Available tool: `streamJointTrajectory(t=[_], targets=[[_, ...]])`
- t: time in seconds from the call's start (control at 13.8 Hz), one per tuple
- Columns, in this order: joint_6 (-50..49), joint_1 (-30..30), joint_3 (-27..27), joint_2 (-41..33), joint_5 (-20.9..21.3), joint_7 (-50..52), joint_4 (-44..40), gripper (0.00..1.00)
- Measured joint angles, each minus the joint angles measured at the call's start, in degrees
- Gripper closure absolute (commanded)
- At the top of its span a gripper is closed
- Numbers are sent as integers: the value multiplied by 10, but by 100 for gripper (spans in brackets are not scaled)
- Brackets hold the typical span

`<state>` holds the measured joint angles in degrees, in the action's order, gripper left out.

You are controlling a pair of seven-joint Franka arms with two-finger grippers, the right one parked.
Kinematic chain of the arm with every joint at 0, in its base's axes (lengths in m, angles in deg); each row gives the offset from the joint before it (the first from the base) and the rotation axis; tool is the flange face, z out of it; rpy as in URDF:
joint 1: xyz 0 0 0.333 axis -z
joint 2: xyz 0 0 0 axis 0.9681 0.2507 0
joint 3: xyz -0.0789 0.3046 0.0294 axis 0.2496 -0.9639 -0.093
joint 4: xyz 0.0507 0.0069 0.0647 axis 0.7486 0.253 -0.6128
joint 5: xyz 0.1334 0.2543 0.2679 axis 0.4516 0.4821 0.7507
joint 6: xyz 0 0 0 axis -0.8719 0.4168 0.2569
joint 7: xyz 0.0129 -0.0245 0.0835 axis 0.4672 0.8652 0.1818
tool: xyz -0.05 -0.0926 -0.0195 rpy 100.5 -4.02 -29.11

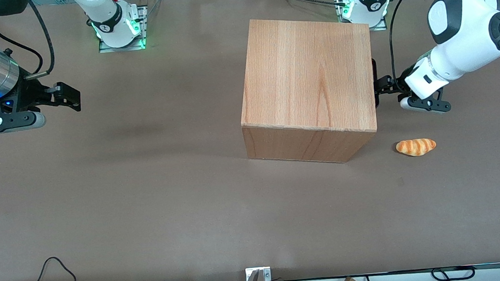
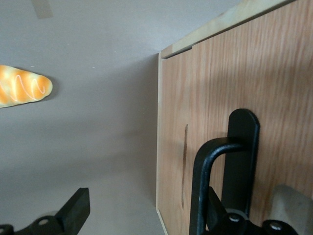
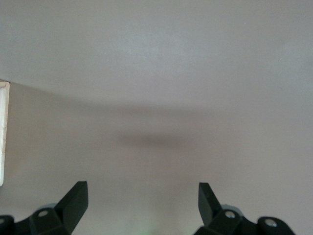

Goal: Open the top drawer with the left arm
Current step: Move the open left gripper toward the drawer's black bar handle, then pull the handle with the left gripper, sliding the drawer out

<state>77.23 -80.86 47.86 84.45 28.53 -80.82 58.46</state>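
Hand (image 2: 142,215) spread at top drawer (image 2: 234,98) handle (image 2: 220,166), drawer flush

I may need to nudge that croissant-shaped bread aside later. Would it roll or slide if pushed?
The bread has tapered ends and a rounded body, so it would probably pivot or roll rather than slide straight. It looks glossy, perhaps a light plastic toy. The gripper is at the top drawer handle, apart from it.

Left arm (image 1: 469,32): bent at a rounded joint, forearm sloping down toward 8 o'clock in the front view.
Wrist: white housing angled toward 9 o'clock, black cable looping above it.
Gripper (image 1: 385,88): low, at the arm's tip, pointing toward 9 o'clock.
Fingers (image 2: 73,213): spread wide apart in the left wrist view.
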Motion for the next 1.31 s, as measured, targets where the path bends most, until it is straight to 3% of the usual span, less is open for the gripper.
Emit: streamJointTrajectory(t=[0.73, 1.31], targets=[[0, -93, -2, 1, 11, -16, 12, 0], [0, -173, -2, 5, 46, -34, 7, 0]])
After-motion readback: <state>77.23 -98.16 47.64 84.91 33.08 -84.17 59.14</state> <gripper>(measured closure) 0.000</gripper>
